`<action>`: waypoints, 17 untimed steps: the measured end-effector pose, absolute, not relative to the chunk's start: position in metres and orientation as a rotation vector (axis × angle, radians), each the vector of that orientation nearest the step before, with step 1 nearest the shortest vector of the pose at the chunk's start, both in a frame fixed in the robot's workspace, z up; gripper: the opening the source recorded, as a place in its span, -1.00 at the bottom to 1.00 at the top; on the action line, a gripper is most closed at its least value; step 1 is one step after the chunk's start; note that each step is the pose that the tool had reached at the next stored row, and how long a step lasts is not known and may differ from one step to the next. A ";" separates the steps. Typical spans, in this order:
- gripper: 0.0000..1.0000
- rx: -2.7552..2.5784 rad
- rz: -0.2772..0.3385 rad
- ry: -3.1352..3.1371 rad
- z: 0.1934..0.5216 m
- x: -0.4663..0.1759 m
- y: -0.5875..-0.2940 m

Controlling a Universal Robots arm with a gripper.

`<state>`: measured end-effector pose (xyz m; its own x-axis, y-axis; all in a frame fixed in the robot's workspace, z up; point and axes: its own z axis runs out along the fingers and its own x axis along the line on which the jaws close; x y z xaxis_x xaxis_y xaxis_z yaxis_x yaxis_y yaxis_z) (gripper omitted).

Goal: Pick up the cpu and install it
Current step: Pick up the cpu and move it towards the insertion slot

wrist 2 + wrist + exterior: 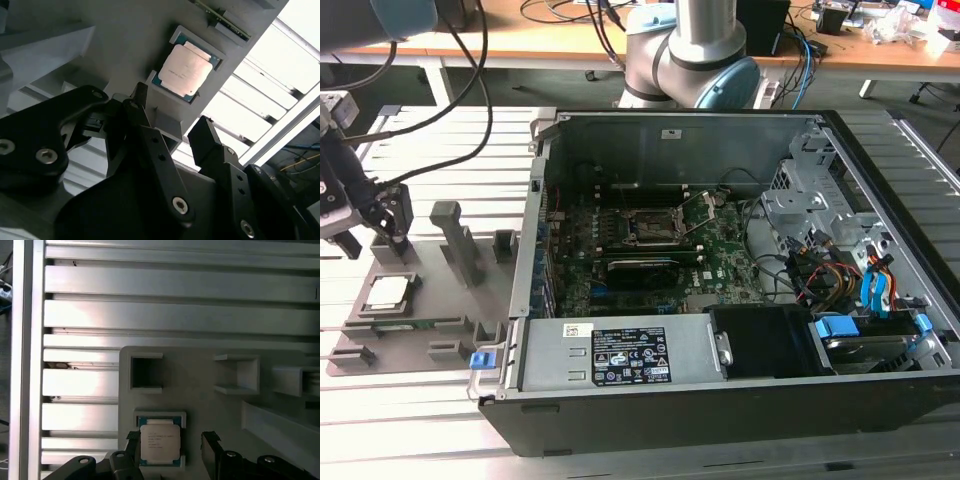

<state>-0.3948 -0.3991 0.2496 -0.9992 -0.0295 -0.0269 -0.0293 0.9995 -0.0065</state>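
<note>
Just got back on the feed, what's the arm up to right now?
The gripper hangs open over the grey fixture tray at the exterior view's left, close to the cpu, holding nothing. The cpu lies flat in its nest on the tray, not yet picked up. In the open computer case, the motherboard socket has its latch frame raised.

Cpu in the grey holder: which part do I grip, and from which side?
Take the cpu by two opposite edges, coming straight down from above. It lies flat, plate up, in a shallow seat of the grey holder, so probably only its thin sides can be pinched. The open gripper is not yet lined up over those edges.
</note>
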 end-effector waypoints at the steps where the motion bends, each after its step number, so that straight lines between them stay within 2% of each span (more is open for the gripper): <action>1: 0.21 -0.046 -0.016 3.114 0.249 -0.395 -0.399; 5: 0.21 -0.046 -0.060 3.114 0.248 -0.395 -0.400; 11: 0.21 -0.048 -0.059 3.114 0.234 -0.395 -0.415; 17: 0.21 -0.063 -0.058 3.114 0.221 -0.395 -0.417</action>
<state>-0.3951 -0.4173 0.2206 -0.9988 -0.0412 -0.0259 -0.0402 0.9985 -0.0380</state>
